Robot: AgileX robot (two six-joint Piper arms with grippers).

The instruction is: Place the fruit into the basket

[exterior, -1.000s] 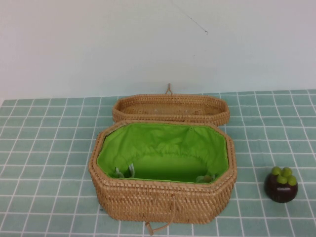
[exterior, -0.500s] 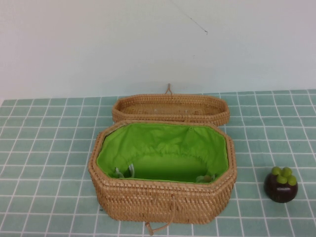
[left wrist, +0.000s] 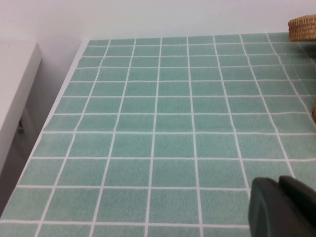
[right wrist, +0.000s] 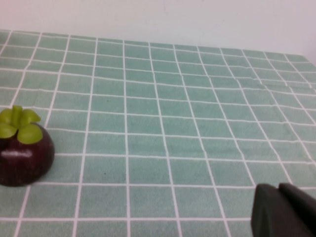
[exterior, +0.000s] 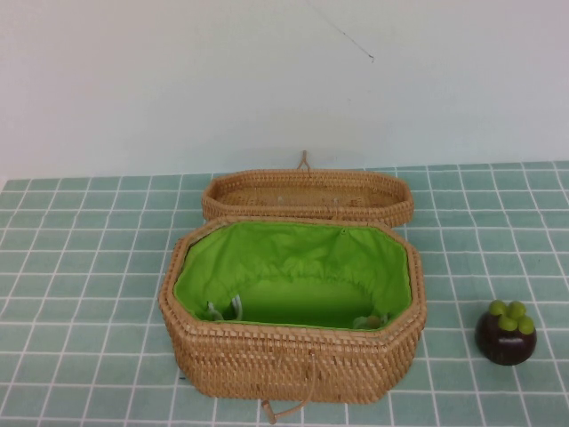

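The fruit, a dark purple mangosteen with light-green lobes on top, stands on the green tiled table to the right of the basket. The basket is tan wicker with a bright green lining; its lid lies open behind it. The basket is empty of fruit. Neither arm shows in the high view. My left gripper is shut and empty over bare tiles left of the basket. My right gripper is shut and empty above the tiles, with the fruit some way off and untouched.
A white wall runs along the table's far edge. The table's left edge and a white ledge show in the left wrist view, along with the lid's end. A loop handle hangs on the basket's front.
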